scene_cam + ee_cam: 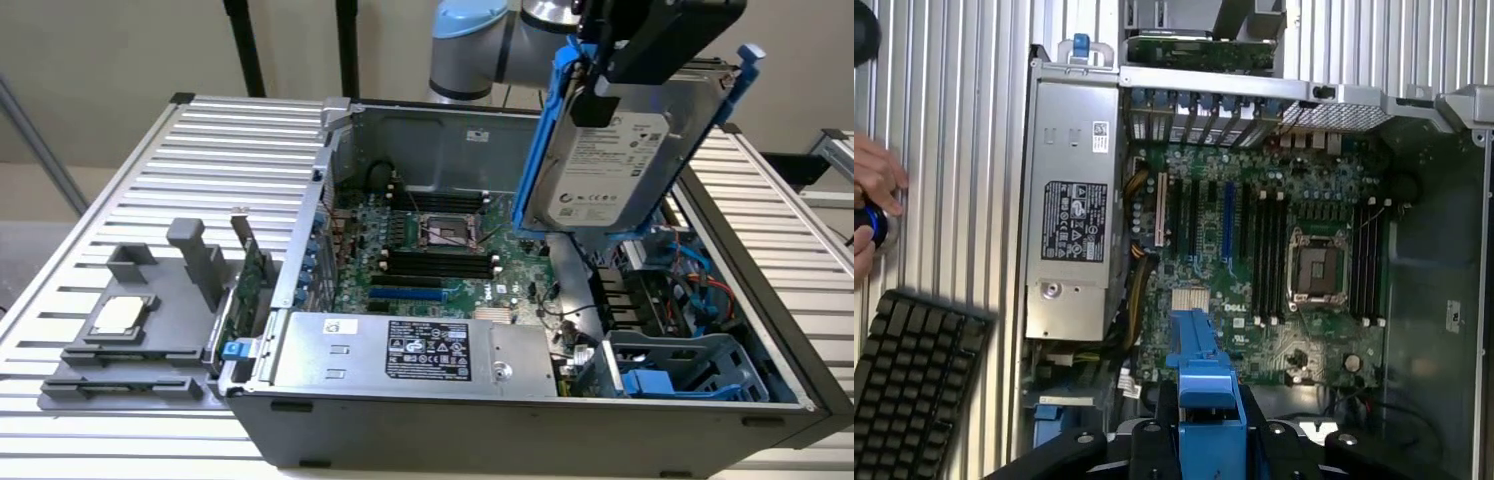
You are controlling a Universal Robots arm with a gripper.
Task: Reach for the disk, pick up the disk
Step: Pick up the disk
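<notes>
Both steps look done from where I stand: the gripper (617, 72) is clenched on the disk (617, 165), gripping its blue carrier rail (1206, 385), and the drive hangs tilted in the air, well clear above the open computer case (534, 420) and its motherboard (427, 250). Nearby, a person's hand (874, 200) rests beside a keyboard (914, 380).

The gripper (617, 75) is hanging high over the open computer case, jaws clamping the disk (614, 165).
</notes>
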